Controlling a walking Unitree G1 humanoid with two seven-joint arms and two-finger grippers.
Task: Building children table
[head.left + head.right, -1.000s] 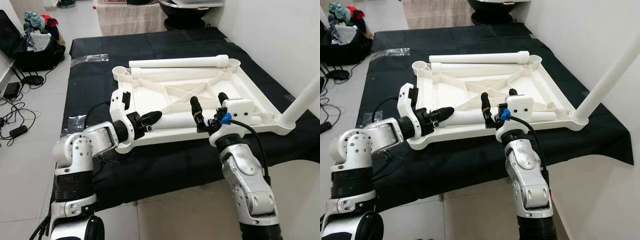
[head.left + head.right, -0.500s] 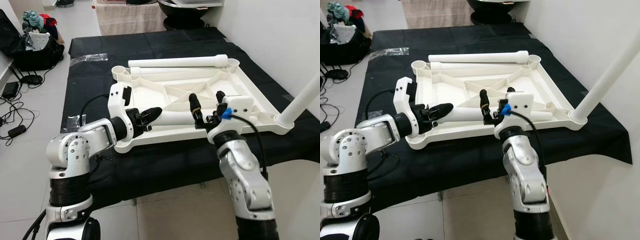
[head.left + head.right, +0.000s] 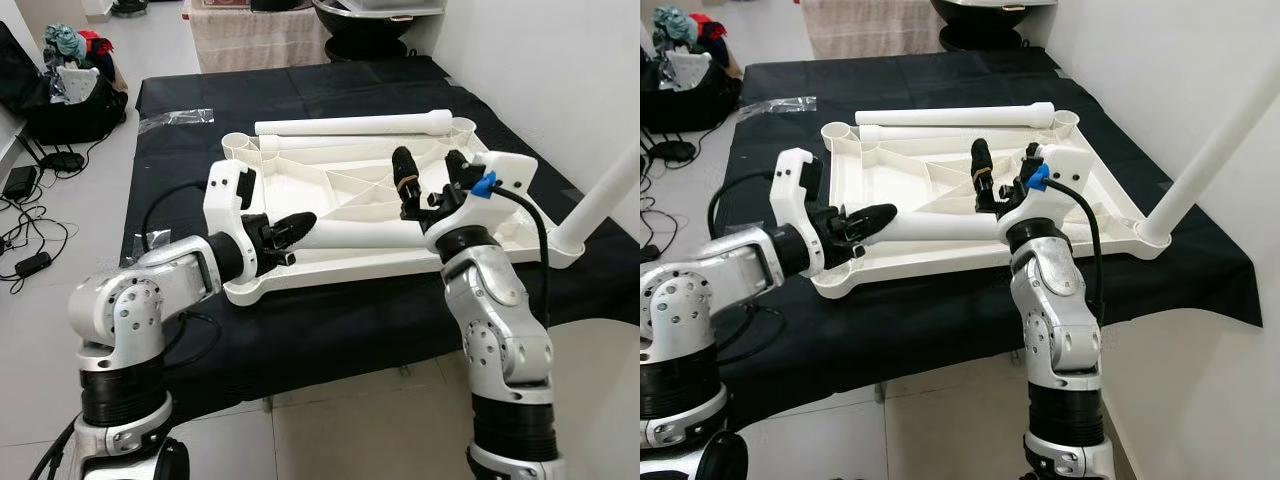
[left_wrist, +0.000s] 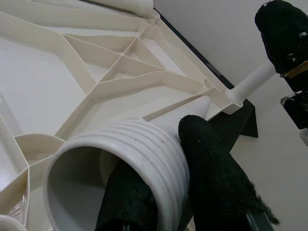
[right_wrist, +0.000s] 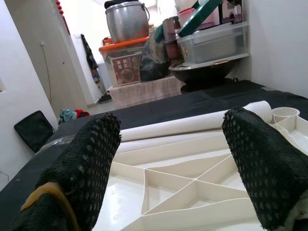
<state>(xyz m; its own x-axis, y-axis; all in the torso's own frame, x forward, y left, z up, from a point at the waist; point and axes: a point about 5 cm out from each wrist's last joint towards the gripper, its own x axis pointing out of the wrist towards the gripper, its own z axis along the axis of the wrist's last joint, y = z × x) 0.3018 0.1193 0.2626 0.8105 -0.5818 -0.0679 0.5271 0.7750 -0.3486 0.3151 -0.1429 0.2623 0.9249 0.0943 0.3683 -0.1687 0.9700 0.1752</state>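
We see a black cloth (image 3: pixel 330 90) spread over a raised surface, and on it the white tabletop (image 3: pixel 340 185) lies upside down, its ribs facing up. One leg (image 3: pixel 610 195) stands screwed into the near right corner socket, leaning up toward the wall. Two more legs (image 3: pixel 355 125) lie side by side along the far edge. A fourth leg (image 3: pixel 365 233) lies across the tabletop's near part. Our left gripper (image 3: pixel 292 228) pinches its threaded end, one finger (image 4: pixel 127 199) inside the open mouth and the other outside. Our right gripper (image 3: pixel 430 175) hovers above the tabletop's middle, fingers (image 5: pixel 86 159) spread wide, holding nothing.
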